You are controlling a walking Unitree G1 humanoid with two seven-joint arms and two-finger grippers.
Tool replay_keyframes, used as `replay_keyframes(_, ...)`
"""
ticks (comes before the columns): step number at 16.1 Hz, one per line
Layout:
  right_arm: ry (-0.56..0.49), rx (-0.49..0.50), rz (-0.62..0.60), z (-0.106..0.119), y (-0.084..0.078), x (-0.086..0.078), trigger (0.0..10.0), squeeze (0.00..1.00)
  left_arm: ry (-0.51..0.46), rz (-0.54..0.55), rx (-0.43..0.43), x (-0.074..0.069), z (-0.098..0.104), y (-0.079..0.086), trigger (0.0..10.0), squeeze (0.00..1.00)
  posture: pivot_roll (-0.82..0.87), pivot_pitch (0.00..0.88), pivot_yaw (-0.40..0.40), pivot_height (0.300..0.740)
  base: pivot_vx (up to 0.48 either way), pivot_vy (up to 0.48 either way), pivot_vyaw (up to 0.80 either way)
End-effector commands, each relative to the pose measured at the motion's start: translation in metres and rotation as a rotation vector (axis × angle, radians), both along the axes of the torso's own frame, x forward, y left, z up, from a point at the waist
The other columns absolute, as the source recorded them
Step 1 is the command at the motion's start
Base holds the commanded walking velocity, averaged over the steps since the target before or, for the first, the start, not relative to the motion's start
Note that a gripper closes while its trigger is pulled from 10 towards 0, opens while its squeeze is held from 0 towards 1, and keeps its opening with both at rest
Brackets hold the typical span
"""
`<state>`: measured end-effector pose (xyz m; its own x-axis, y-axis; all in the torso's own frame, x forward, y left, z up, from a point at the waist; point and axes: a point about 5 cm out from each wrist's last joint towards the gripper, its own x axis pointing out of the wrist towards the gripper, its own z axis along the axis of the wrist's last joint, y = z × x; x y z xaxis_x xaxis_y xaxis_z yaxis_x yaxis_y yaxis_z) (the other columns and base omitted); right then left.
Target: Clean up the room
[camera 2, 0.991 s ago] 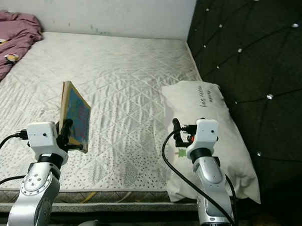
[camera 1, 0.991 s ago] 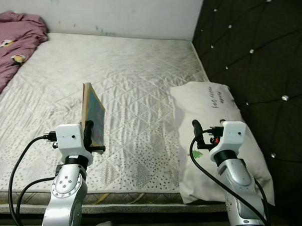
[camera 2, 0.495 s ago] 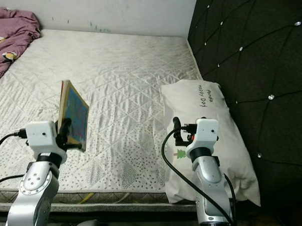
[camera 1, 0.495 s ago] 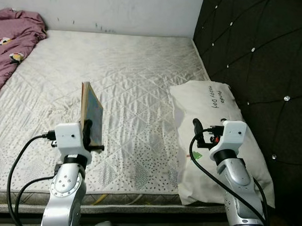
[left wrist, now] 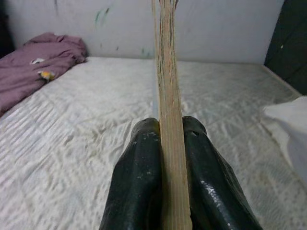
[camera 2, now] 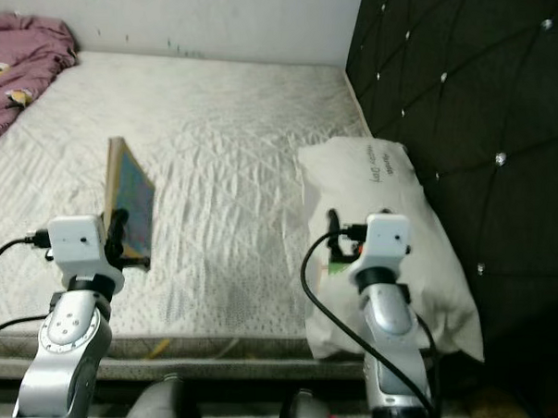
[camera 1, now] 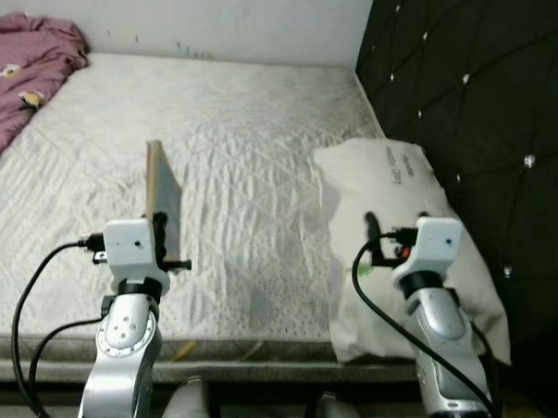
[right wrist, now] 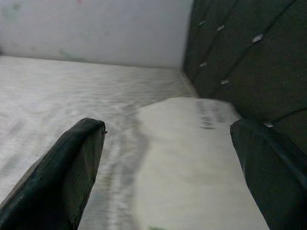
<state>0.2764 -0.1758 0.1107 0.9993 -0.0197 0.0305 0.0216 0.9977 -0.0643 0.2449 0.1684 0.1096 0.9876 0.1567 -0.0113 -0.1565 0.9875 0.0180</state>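
A thin book point(camera 1: 161, 197) with a colourful cover stands on edge in the air over the front of the mattress point(camera 1: 236, 142), and my left gripper point(camera 1: 158, 243) is shut on its lower end. In the left wrist view the book's page edge point(left wrist: 168, 96) runs between the two black fingers point(left wrist: 139, 191). My right gripper point(camera 1: 372, 239) hangs open above the white pillow point(camera 1: 391, 191) at the bed's right side. The right wrist view has its fingers point(right wrist: 72, 167) wide apart with the pillow point(right wrist: 192, 158) between them and nothing held.
A crumpled purple blanket point(camera 1: 25, 78) lies at the far left corner of the bed. A black tufted headboard point(camera 1: 478, 107) rises along the right side. A white wall point(camera 1: 204, 16) closes the far end. The bed's front edge point(camera 1: 236, 351) runs just before my arms.
The whole picture has shifted and blurred a little, so my head has moved. Both arms have barely moved. The left grip on the book is unchanged.
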Motion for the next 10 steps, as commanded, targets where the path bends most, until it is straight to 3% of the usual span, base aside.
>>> replay_keyframes(1, -0.019, -0.023, -0.033, 0.0037, -0.0028, 0.0024, 10.0, 0.00, -0.028, 0.012, 0.006, 0.0039, 0.0066, 0.0006, 10.0, 0.00, -0.02, 0.004, -0.011, 0.646, 0.000, 0.000, 0.00)
replay_keyframes(10, -0.008, -0.024, -0.050, -0.0029, 0.0031, 0.0027, 10.0, 0.00, -0.021, 0.023, -0.018, 0.0071, 0.0037, 0.0025, 10.0, 0.00, -0.02, 0.000, -0.006, 0.646, 0.000, 0.000, 0.00)
